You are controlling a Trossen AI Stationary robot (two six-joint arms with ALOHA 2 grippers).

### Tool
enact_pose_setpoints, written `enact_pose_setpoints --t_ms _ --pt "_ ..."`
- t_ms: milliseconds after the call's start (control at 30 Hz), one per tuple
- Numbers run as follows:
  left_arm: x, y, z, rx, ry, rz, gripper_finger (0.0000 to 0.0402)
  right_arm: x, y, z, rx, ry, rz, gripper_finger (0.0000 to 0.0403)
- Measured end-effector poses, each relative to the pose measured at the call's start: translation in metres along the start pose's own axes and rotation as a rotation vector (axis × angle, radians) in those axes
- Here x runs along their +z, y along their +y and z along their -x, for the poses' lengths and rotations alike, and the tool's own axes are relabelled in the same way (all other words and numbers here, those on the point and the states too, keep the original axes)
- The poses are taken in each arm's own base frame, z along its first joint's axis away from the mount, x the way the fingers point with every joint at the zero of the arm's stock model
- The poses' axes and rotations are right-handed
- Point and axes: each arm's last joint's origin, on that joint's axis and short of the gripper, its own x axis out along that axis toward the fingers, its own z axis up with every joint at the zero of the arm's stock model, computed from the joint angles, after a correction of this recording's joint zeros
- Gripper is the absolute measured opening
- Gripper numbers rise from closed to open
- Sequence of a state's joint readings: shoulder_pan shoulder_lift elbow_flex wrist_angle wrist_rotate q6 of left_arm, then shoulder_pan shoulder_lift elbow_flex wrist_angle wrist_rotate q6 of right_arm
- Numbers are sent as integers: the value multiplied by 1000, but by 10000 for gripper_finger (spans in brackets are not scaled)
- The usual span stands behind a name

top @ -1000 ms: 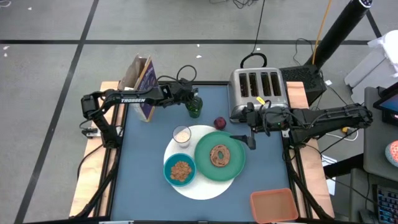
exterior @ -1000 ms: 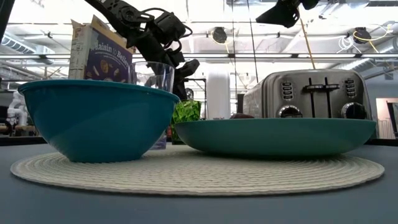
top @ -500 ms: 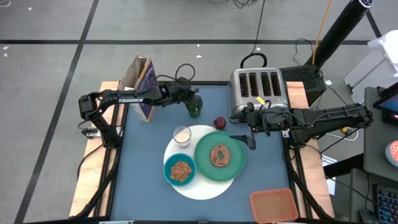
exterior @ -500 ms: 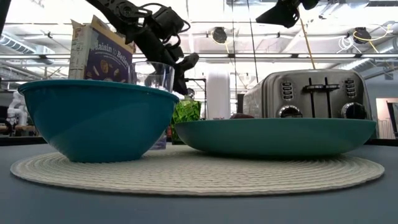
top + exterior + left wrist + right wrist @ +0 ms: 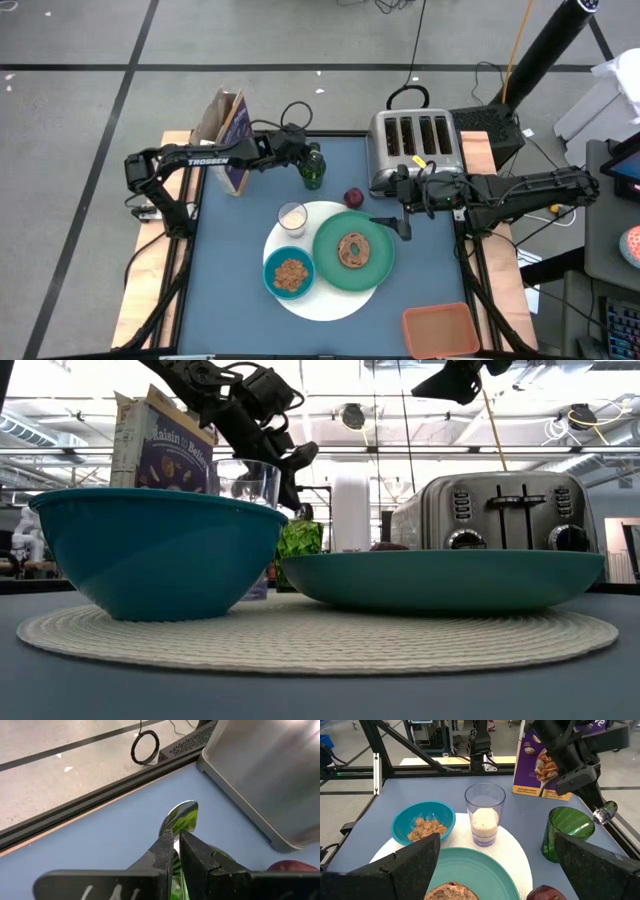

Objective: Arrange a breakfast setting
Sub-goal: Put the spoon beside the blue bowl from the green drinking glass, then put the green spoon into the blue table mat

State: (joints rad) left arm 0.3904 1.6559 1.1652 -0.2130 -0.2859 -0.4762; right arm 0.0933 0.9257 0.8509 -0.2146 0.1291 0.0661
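On the big white round mat [image 5: 340, 300] stand the green plate [image 5: 330, 245] with the bagel [image 5: 353, 249], the teal bowl [image 5: 290, 275] of cereal and the small clear glass [image 5: 292, 217]. The green cup [image 5: 314, 172] stands behind the mat, and the dark-red fruit [image 5: 353, 197] lies to its right. The purple cereal box [image 5: 232, 140] stands at the far left. My left gripper [image 5: 299, 155] is just above the cup, shut on the spoon [image 5: 182, 816]. My right gripper [image 5: 403, 228] is open and empty at the plate's right rim. My left gripper pinches the spoon's handle [image 5: 176, 834] between its two fingers. The fingers slant down from the table's left and lie along the handle. The spoon's bowl [image 5: 605, 812] sticks out past the fingertips, beside the cup's rim and clear of the table.
The silver four-slot toaster [image 5: 415, 140] stands at the far right, close behind my right arm. The orange-pink tray [image 5: 440, 330] lies at the near right corner. Bare blue table [image 5: 230, 260] shows to the left of the mat.
My left gripper has risen a little, still shut on the spoon.
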Motion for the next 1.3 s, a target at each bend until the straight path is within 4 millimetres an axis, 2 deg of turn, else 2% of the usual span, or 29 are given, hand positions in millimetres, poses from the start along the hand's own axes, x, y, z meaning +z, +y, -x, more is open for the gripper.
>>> enact_pose_setpoints --t_ms 233,433,633,833,1000,1300 --pt "-4 1 0 -48 67 -38 43 0 0 0 0 0 0 380" --pt "-12 5 1 -7 148 -51 95 0 0 0 0 0 3 380" --pt "-8 5 0 -19 112 -49 150 0 0 0 0 0 3 380" --pt "-2 8 -2 -22 69 -26 187 0 0 0 0 0 3 380" --pt "-1 8 -6 -26 55 -30 201 0 0 0 0 0 3 380" --pt "-7 6 -21 -36 55 -123 202 0 0 0 -1 1 4 380"
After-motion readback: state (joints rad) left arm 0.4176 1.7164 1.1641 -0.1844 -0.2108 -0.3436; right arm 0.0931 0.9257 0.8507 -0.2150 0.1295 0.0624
